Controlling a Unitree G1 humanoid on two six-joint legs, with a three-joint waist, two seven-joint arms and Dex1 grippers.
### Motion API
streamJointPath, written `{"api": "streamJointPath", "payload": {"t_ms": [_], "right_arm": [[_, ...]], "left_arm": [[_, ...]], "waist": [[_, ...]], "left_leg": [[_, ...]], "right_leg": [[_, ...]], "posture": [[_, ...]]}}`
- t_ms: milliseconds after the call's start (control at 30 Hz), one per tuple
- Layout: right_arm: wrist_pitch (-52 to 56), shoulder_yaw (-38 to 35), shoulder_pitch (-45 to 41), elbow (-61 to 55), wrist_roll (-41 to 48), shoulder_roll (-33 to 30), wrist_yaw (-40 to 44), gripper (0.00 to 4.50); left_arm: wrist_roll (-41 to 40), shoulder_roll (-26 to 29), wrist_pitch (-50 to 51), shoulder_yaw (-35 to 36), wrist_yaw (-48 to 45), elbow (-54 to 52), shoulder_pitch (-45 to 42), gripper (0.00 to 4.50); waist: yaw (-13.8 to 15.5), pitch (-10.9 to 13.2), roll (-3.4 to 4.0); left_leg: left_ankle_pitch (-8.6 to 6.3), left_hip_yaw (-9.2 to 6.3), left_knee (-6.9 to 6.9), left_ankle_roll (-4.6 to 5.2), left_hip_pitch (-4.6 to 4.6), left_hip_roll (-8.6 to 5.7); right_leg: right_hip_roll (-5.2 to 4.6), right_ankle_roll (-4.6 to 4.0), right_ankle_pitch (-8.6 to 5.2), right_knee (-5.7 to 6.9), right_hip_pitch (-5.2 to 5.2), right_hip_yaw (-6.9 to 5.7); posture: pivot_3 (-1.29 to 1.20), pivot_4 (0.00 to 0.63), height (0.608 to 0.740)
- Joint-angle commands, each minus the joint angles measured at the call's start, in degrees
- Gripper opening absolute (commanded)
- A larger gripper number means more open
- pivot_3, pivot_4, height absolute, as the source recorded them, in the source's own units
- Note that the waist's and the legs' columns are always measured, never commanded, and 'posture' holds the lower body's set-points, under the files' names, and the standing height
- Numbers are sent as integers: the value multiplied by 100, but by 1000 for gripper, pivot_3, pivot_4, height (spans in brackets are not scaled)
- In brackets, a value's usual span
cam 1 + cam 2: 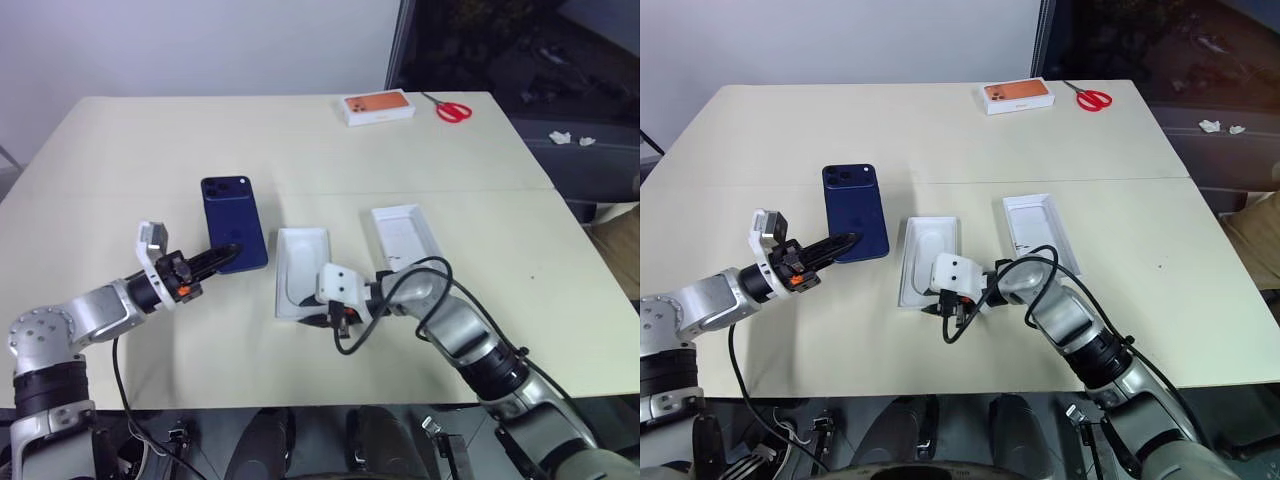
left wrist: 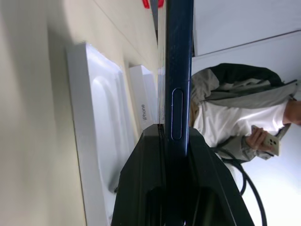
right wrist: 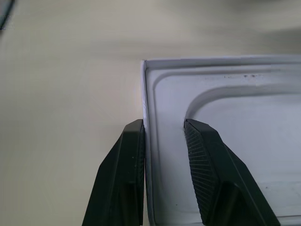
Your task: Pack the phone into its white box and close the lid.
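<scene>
The dark blue phone point(image 1: 234, 222) has its camera cluster at the far end. My left gripper point(image 1: 222, 255) is shut on its near end, and in the left wrist view the phone's edge point(image 2: 178, 70) runs out from between the black fingers point(image 2: 141, 179), clear of the table. The white box point(image 1: 302, 262), fitted with a white oval-recessed insert, lies just right of the phone. My right gripper point(image 3: 162, 125) is at its near corner, one finger outside the wall point(image 3: 146, 94) and one inside, closed on it. The lid point(image 1: 405, 235) lies inside-up further right.
At the table's far edge sit a white box with an orange top point(image 1: 379, 108) and red scissors point(image 1: 453, 109). A person point(image 2: 244, 117) holding a phone stands beyond the table. Black cables point(image 1: 400, 290) loop around my right wrist.
</scene>
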Motion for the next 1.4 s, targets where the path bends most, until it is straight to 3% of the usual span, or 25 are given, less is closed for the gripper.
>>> {"api": "streamJointPath", "payload": {"t_ms": [33,233,333,467,700,833,1033,1400], "right_arm": [[117,12,66,-332,227,54,54,1370],[43,-96,43,-191,444,-98,316,1370],[47,-102,33,-227,526,-145,387,2220],[-197,-209,-48,-223,483,-174,270,4112],[60,-1269,-391,-261,1526,-132,425,4112],[-404,-1759,-253,31,1528,-752,696,4112],[-834,-1885,186,125,1432,-1463,974,4112],[-950,-1813,236,54,1377,-1381,580,4112]], "left_arm": [[-273,77,-32,58,-40,-158,-46,0],[-347,86,12,-51,-74,-225,-26,0],[-374,96,0,-56,-56,-214,-31,0],[-410,82,7,-80,-35,-255,6,0],[-646,40,12,-227,42,-346,126,0],[-785,-245,-145,-486,278,-629,323,0],[-876,-401,-219,-924,605,-894,579,0],[-1052,-382,-182,-1530,825,-599,393,0]], "waist": [[-14,0,0],[-8,0,0],[-7,0,0],[-8,0,0],[-5,0,0],[40,1,1],[-20,2,0],[17,2,2]], "left_leg": [[0,-1,0,0,0,0],[-1,-1,0,1,0,1],[-1,-1,0,2,0,1],[-1,-1,0,2,0,1],[-1,-1,-1,2,0,1],[-3,-1,0,5,0,-1],[-6,0,-1,11,0,0],[-6,1,4,11,2,2]], "right_leg": [[0,0,0,0,-1,0],[1,0,0,1,-1,0],[1,0,0,1,-1,0],[1,0,0,1,-1,0],[0,0,0,0,0,0],[-4,0,0,-4,6,-2],[-5,0,0,-6,5,0],[-2,0,0,-3,10,-1]], "posture": [[0,150,740],[0,150,740],[0,150,740],[0,150,740],[0,150,740],[0,150,740],[0,150,740],[0,150,740]]}}
